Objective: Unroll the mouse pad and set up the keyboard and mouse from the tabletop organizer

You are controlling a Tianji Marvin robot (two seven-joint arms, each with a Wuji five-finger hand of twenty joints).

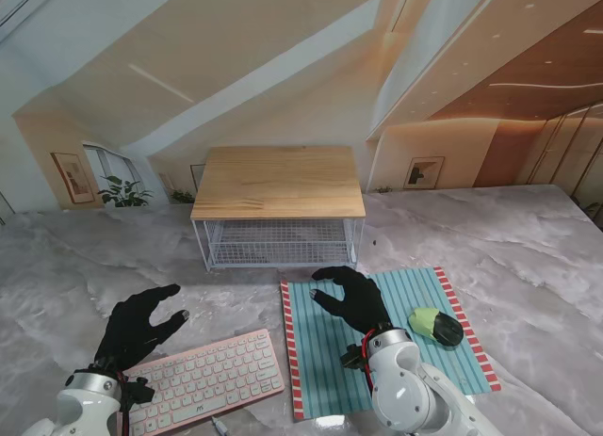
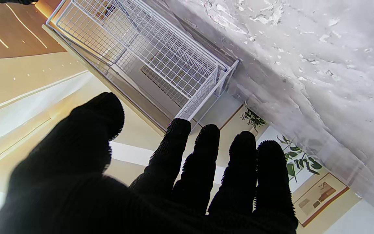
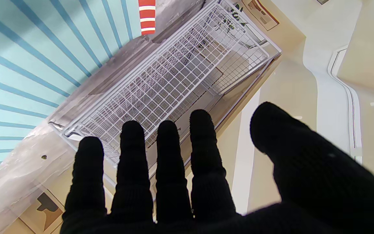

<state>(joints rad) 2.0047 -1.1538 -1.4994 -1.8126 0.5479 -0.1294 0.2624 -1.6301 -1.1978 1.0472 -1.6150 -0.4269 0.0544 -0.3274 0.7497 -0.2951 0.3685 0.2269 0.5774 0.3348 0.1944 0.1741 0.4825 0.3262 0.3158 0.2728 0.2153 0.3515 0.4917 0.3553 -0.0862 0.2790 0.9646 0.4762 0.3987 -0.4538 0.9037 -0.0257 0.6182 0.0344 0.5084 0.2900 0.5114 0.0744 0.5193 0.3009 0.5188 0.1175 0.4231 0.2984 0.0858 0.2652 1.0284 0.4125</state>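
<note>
Surface: a grey marbled table top (image 1: 528, 248) fills the stand's view; cream and wood-toned walls rise beyond it, with a framed picture (image 1: 426, 171) at 1 o'clock and a potted plant (image 1: 122, 191) at 10 o'clock.
Mouse pad: the teal-striped mouse pad (image 1: 415, 295), edged in red and white, lies flat and unrolled on the right half of the table, at about 5 o'clock.
Mouse: a green and black mouse (image 1: 436, 325) sits on the right part of the pad, just beside the right hand.
Keyboard: the pink keyboard (image 1: 203, 379) lies on bare table at 7 o'clock, tilted, its right end near the pad's left border.
Left hand: the left hand (image 1: 139, 325), in a black glove, is over the keyboard's far left corner with fingers spread apart and holding nothing; it does not touch the keys.
Right hand: the right hand (image 1: 353, 297), also gloved, is above the middle of the pad, fingers straight and slightly apart, thumb out, nothing in it.
Organizer: the organizer (image 1: 279, 182), a wooden top on a white wire frame, stands at 12 o'clock; its wire basket (image 3: 174, 84) shows nothing inside.
</note>
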